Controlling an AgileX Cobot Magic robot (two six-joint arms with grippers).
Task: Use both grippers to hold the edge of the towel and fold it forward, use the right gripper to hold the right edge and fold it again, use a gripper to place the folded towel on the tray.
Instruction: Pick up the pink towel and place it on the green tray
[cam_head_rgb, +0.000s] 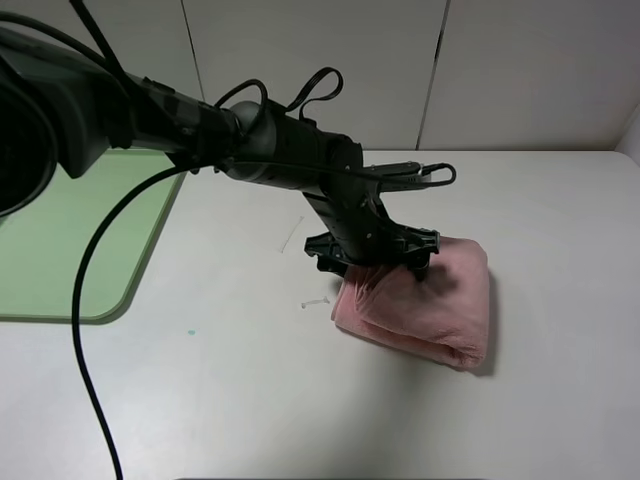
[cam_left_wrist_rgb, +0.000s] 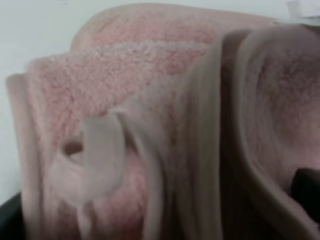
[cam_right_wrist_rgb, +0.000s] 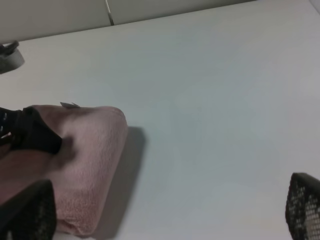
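Observation:
The pink towel (cam_head_rgb: 430, 300) lies folded into a thick bundle on the white table, right of centre. My left gripper (cam_head_rgb: 375, 262) reaches across from the left and stands over the towel's left end, jaws wide apart with the bunched cloth between them. In the left wrist view the towel (cam_left_wrist_rgb: 150, 115) and its hem loop fill the picture, with a dark fingertip (cam_left_wrist_rgb: 306, 187) at the edge. My right gripper (cam_right_wrist_rgb: 167, 220) is open and holds nothing, hovering beside the towel (cam_right_wrist_rgb: 85, 165); it is out of the exterior view. The light green tray (cam_head_rgb: 60, 250) lies at the far left.
Small white scraps (cam_head_rgb: 315, 302) lie on the table just left of the towel, and a tiny green speck (cam_head_rgb: 190, 332) lies nearer the front. A black cable (cam_head_rgb: 85, 330) hangs from the left arm over the table's left part. Grey wall panels stand behind.

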